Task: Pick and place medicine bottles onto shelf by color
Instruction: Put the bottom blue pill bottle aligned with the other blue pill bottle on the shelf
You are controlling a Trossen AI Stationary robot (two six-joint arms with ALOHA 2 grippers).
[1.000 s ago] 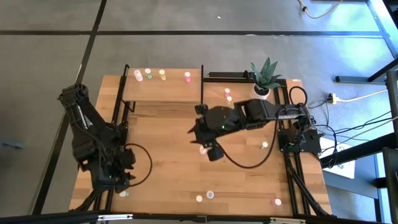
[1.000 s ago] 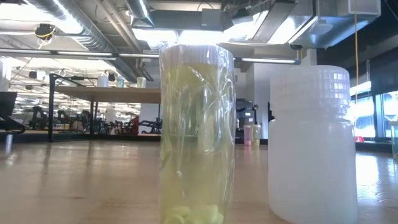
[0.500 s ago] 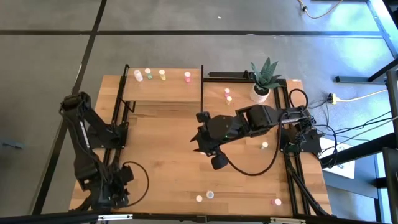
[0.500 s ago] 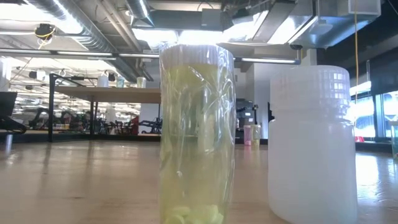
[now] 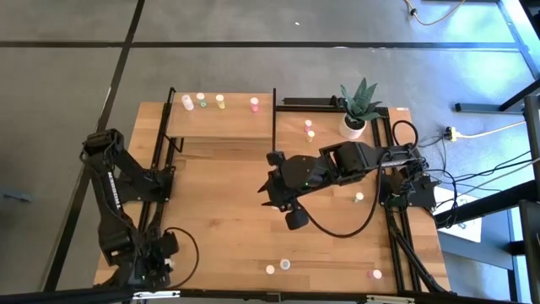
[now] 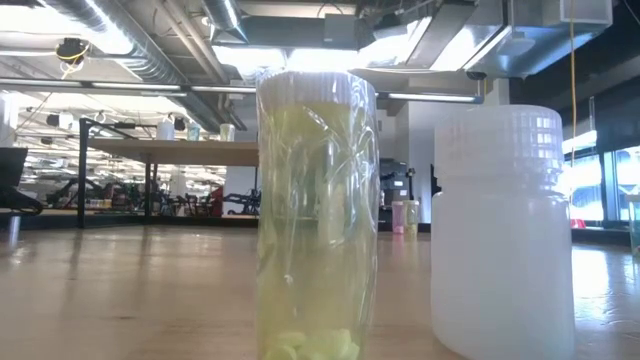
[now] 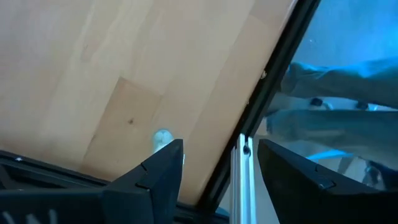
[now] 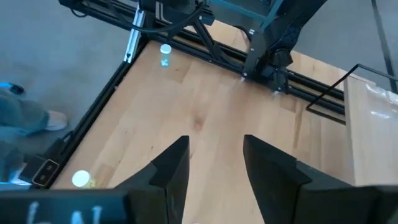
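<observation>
Overhead, the left gripper (image 5: 150,268), jaws parted and empty, hangs at the table's 7 o'clock corner beside a medicine bottle (image 7: 161,139) near the edge, which a clumsy descent could knock off; the right gripper (image 5: 268,193) waits open mid-table, the shelf (image 5: 221,122) at 11 o'clock.

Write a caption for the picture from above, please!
Two robot arms over a wooden table: four tiny bottles on the shelf, more scattered about, a potted plant in the corner.
</observation>
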